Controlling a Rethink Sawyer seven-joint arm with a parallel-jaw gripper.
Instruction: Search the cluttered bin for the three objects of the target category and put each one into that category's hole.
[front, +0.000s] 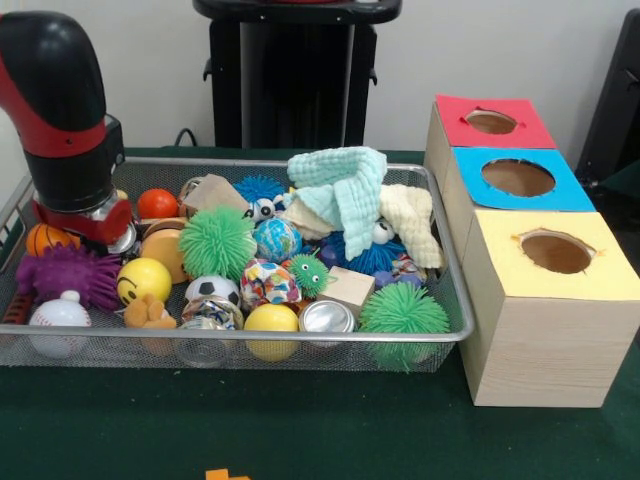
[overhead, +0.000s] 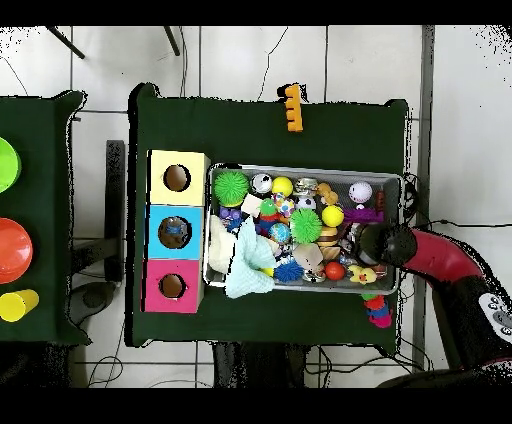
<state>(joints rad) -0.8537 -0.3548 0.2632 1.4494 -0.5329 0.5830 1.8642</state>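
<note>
A wire mesh bin (front: 300, 340) holds a heap of toys. My gripper (front: 95, 225) is down in the bin's left end, between an orange ball (front: 157, 203) and a small basketball (front: 48, 238); its tip is hidden. Near it lie a purple spiky toy (front: 68, 273), a yellow smiley ball (front: 144, 281) and a baseball (front: 59, 318). Green spiky balls (front: 216, 243) (front: 403, 315), a mint cloth (front: 345, 185), a cream cloth (front: 412, 222), a can (front: 327, 317) and a wooden block (front: 350, 286) fill the rest. Right of the bin stand boxes with red (front: 490, 122), blue (front: 517, 177) and yellow (front: 556, 252) holes.
An orange piece (front: 225, 475) lies on the green cloth at the front edge. In the overhead view my arm (overhead: 440, 258) reaches into the bin (overhead: 300, 170) from the right, and small coloured toys (overhead: 377, 312) sit outside the bin's rim. A green dish (overhead: 5, 165) and an orange dish (overhead: 12, 250) rest on a side table.
</note>
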